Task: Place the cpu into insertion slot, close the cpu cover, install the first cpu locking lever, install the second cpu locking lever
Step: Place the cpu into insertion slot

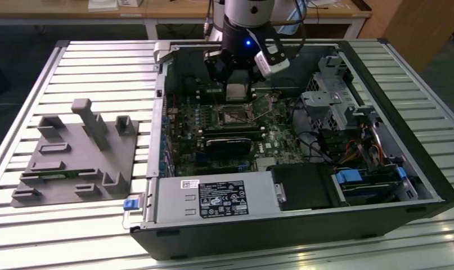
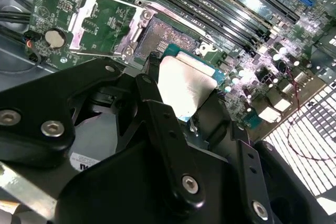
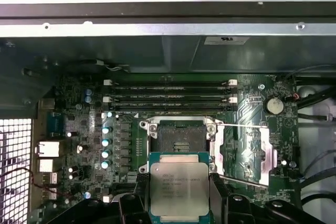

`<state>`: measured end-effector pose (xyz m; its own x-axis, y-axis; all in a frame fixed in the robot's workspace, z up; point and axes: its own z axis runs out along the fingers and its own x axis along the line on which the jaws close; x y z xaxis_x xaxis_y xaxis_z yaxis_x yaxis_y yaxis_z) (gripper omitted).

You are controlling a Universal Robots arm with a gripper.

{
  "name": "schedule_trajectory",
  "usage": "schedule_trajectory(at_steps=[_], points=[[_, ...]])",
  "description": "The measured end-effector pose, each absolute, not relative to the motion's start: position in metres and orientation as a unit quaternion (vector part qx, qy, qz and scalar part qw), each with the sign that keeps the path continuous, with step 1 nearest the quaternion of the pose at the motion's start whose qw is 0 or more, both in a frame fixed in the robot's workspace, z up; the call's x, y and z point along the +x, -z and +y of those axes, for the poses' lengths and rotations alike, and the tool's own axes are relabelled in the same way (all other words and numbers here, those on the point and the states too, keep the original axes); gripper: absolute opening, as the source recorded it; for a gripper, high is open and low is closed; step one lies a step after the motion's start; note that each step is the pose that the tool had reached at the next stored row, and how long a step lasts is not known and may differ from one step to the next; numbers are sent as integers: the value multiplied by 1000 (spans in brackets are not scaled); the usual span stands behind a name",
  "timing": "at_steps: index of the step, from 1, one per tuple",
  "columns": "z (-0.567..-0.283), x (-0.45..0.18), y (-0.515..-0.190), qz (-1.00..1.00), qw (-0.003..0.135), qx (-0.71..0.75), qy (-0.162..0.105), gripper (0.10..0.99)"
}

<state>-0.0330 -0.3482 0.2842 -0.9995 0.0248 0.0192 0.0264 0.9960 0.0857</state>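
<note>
The arm (image 1: pixel 246 22) is seen reaching straight down into an open computer case (image 1: pixel 287 230), its wrist held upright over the far half of the motherboard (image 1: pixel 211 157). The end effector (image 3: pixel 178 198) is clenched on the cpu (image 3: pixel 176 187), which is gripped by two opposite edges between black fingers (image 3: pixel 137 195). The chip is held flat, its dull grey metal top facing up and a thin green border visible round it; in the second wrist view the cpu (image 2: pixel 186 85) is caught in the light and looks almost white between the arms of the end effector (image 2: pixel 184 103).

Just beyond the chip the insertion slot (image 3: pixel 178 137) is left uncovered, its dark centre framed by a silvery rim. The chip appears to be poised just above the slot's near edge, though contact cannot be judged. Beside the slot the cpu cover (image 3: pixel 262 156) is swung open and laid back over the board, green board showing through its cut-out middle. Farther off, long black memory slots (image 3: pixel 170 92) are ranged in parallel.

The case is set on a slatted counter (image 1: pixel 99 62), where a grey fixture (image 1: pixel 73 157) is placed towards the exterior view's left.
</note>
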Motion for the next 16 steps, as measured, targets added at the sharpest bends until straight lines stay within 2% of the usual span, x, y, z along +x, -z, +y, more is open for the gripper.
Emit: schedule_trajectory(at_steps=[16], points=[[-348, -33, -260, -999, 9, -13, 43, 541]])
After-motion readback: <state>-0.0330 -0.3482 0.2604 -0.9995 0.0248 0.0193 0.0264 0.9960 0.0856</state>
